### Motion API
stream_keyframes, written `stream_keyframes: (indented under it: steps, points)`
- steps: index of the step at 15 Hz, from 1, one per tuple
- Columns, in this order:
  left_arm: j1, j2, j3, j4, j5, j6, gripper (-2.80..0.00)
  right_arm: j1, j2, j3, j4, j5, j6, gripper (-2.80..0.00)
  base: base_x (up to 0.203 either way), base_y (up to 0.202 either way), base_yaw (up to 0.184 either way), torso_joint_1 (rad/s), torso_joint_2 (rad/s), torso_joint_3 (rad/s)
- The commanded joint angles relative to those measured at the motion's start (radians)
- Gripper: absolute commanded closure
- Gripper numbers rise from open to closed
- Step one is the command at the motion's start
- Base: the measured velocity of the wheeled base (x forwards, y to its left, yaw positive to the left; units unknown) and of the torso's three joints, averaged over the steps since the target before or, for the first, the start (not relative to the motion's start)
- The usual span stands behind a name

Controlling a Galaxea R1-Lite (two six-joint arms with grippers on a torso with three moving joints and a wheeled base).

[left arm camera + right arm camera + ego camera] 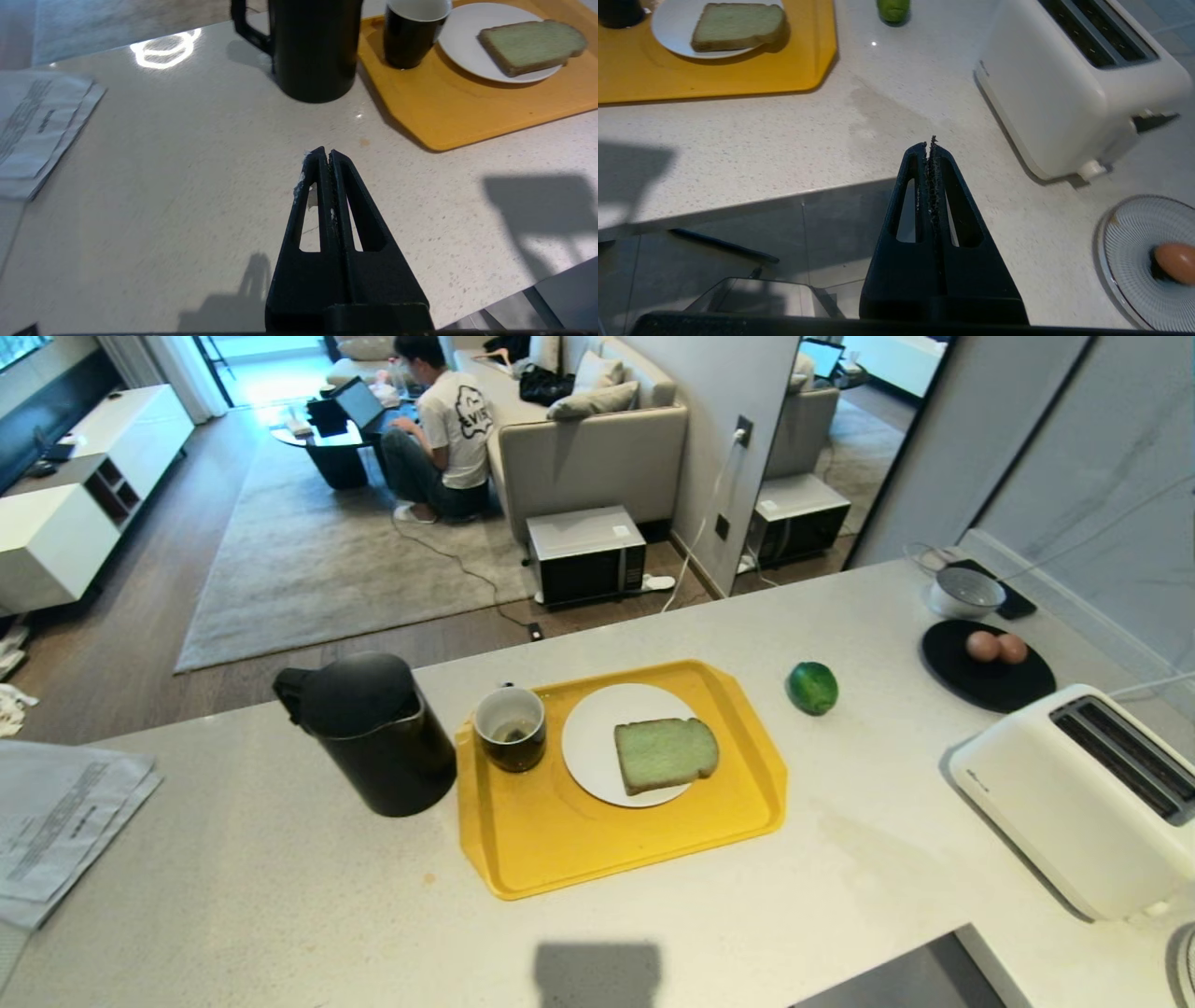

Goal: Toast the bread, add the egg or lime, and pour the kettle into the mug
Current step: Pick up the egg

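Note:
The bread (666,753) lies on a white plate (597,737) on a yellow tray (560,840), with the dark mug (510,728) beside it on the tray. Left of the tray stands the black kettle (369,733). The lime (812,687) rests on the counter right of the tray. Two eggs (995,647) sit on a black plate (980,686). A white toaster (1083,793) stands at the right. My left gripper (328,153) is shut and empty over the near counter, short of the kettle (315,46). My right gripper (930,145) is shut and empty near the counter's front edge, beside the toaster (1069,79).
Papers (65,821) lie at the counter's left end. A grey-white bowl (966,591) stands behind the egg plate. A striped plate with an egg (1176,261) sits by the toaster's near end. Beyond the counter a person (443,429) sits on the floor by a sofa.

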Motion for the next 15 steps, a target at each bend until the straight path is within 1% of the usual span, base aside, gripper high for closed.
stream_keyframes:
  steps: [1,15]
  points:
    - [0.001,-0.001,0.0,0.0,0.0,0.0,0.0,0.001,0.0,0.0,0.0,0.001,-0.001,0.0,0.002,0.008,-0.168,0.002,0.01,-0.005]
    - [0.001,-0.001,0.0,0.0,0.0,0.0,0.0,0.001,0.0,0.002,0.0,0.003,-0.001,0.0,0.001,0.008,-0.172,0.003,0.0,0.001]
